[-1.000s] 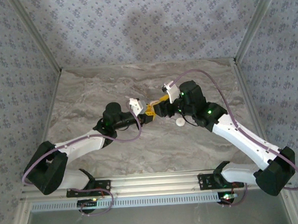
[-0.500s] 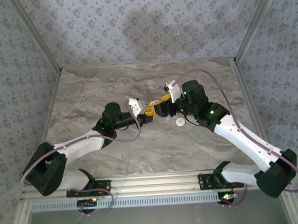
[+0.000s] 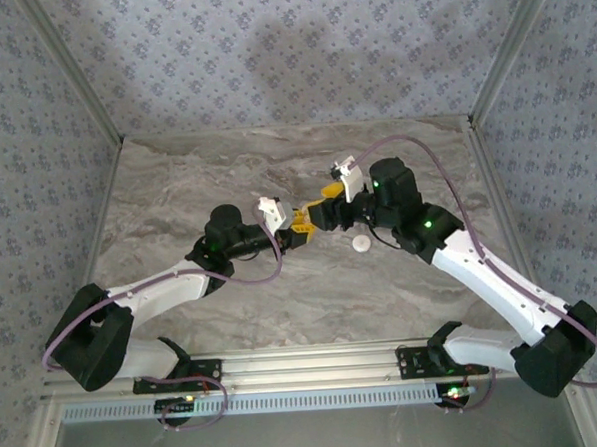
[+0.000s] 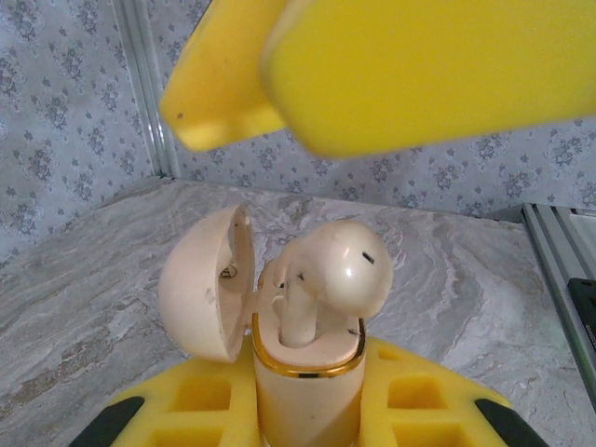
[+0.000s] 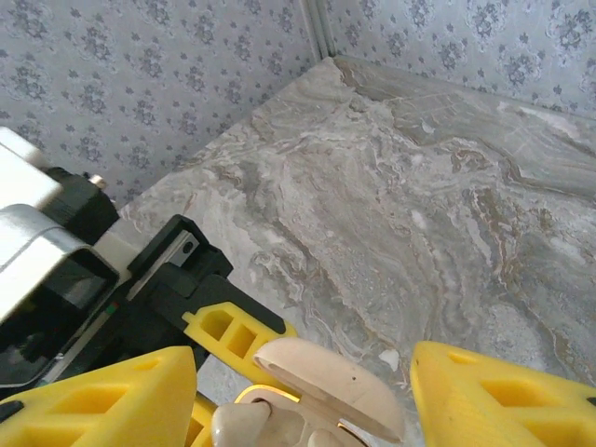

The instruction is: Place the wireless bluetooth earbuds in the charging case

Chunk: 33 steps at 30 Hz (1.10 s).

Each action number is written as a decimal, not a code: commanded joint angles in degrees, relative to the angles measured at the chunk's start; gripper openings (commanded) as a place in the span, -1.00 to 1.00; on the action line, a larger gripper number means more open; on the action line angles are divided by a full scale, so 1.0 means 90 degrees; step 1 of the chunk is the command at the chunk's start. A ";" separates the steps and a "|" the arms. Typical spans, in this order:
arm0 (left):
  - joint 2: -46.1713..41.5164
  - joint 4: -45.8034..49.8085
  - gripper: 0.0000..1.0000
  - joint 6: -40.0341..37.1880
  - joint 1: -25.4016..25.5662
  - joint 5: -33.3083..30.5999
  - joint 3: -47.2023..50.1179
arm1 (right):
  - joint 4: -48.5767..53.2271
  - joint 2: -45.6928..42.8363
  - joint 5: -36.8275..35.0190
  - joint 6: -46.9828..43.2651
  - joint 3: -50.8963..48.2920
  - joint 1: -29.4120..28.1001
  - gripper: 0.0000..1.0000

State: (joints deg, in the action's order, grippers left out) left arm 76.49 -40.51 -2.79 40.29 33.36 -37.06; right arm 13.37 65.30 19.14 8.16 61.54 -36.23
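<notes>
The left gripper is pinching the lower body of a cream, egg-shaped plastic charging case with a gold rim between its yellow fingers, holding it upright. The right gripper is hovering over the case with its yellow fingers spread to either side, touching nothing that can be seen.

A glossy cream, bean-shaped plastic earbud is sitting stem-down in the case's well. Its bulb is riding above the rim, so it is likely not fully seated. The case's domed hinged lid is standing open to one side.

A small white round piece is lying on the grey marble-patterned table near the right gripper; it is too small to identify.

The earbud is looking light, rigid and slick. It is probably calling for a gentle pinch across the bulb's sides, or a soft press on its crown.
</notes>
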 commanded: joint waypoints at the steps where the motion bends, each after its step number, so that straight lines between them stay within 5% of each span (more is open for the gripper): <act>1: -0.0196 -0.0152 -0.66 -0.0044 0.0045 -0.0110 -0.0211 | -0.0095 -0.0297 0.0149 0.0087 -0.0014 0.0013 0.24; 10: -0.0189 -0.0032 -0.66 0.0004 0.0051 -0.0347 -0.0221 | 0.0421 -0.0548 0.0258 0.0686 -0.0247 -0.0154 -0.19; 33: -0.0278 -0.0032 -0.66 0.0010 0.0053 -0.0299 -0.0179 | 0.0378 0.0140 0.0402 0.0612 -0.0096 -0.0033 -0.49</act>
State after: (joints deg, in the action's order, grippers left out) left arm 75.75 -39.00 -2.72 40.27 29.93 -37.06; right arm 16.12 66.48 23.53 14.39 59.29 -37.21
